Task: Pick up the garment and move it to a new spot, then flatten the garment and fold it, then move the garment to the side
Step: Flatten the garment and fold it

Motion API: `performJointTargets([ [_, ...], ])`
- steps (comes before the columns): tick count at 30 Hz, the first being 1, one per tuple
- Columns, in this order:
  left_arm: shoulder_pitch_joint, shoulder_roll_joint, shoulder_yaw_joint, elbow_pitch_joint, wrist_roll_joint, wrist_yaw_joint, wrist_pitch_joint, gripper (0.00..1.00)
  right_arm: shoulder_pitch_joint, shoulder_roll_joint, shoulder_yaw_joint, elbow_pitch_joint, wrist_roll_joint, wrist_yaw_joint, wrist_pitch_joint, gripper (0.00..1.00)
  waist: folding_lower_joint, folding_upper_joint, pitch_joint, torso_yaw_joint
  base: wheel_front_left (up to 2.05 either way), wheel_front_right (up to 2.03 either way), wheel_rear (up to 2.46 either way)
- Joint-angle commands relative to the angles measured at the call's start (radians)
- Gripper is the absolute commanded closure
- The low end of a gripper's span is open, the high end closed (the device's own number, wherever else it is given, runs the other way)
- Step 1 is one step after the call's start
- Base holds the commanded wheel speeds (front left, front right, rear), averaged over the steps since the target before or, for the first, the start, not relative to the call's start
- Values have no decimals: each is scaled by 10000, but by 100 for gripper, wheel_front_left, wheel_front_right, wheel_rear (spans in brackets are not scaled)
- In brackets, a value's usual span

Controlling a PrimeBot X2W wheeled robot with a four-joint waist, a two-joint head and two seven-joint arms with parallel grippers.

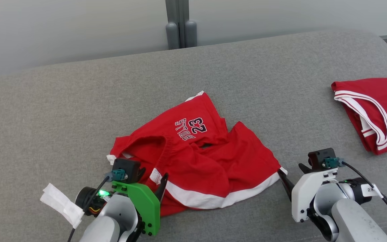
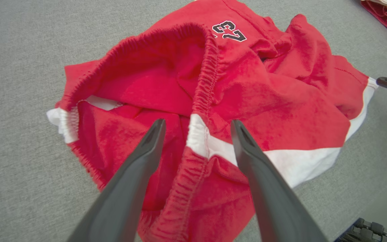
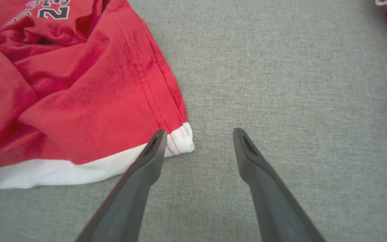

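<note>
Two claws, both spread wide and holding nothing, flank the crumpled red fabric shorts with white trim [image 1: 197, 158] [image 2: 264, 101] [image 3: 79, 101], which lie heaped on the grey woven cushion top [image 1: 79, 101].

The step in hand looks like the first pick-up. The left claw [image 1: 153, 178] [image 2: 197, 124] hangs right over the heap, with the gathered elastic waistband [image 2: 207, 74] running up between its fingers. It should come straight down and pinch that ridge alone, not the layers beneath.

The right claw [image 1: 292, 173] [image 3: 199, 132] is less well placed. The white hem corner [image 3: 181, 141] sits just beside its left finger, and bare cushion lies under most of the gap. It should slide left until the corner lies between the fingers, then close.

Lifting both claws together lets the cloth hang open. They should keep away from the folded red jersey with white striped edging [image 1: 375, 111], far off to the right claw's right.
</note>
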Motion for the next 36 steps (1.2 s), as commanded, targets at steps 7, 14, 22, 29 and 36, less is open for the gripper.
performJointTargets([
  [7, -305, 138, -125, 264, 257, 148, 79, 0, -525, 278, 293, 1140, 94, -16, -94, 0, 0, 0, 150, 190, 0, 0, 0],
  [14, -320, 168, -183, 421, 160, 163, 31, 0, -767, 459, 257, 1850, -45, -16, -225, 0, 0, 0, 200, 183, 0, 0, 0],
  [22, -309, 72, -300, 478, -6, 62, -126, 100, -881, 544, -37, 1879, -125, -18, -631, 100, 0, 0, 187, 129, 0, 0, 0],
  [29, -413, -316, 303, -356, -893, -44, -1382, 100, -721, 885, -1165, 639, 837, -16, -1522, 100, 0, 0, -3, 100, 0, 0, 0],
  [36, -803, -341, 647, -1777, -1393, -199, -2140, 100, -470, 1250, -2601, -2111, 2824, -15, -1816, 100, 0, 0, -202, 28, 0, 0, 0],
])
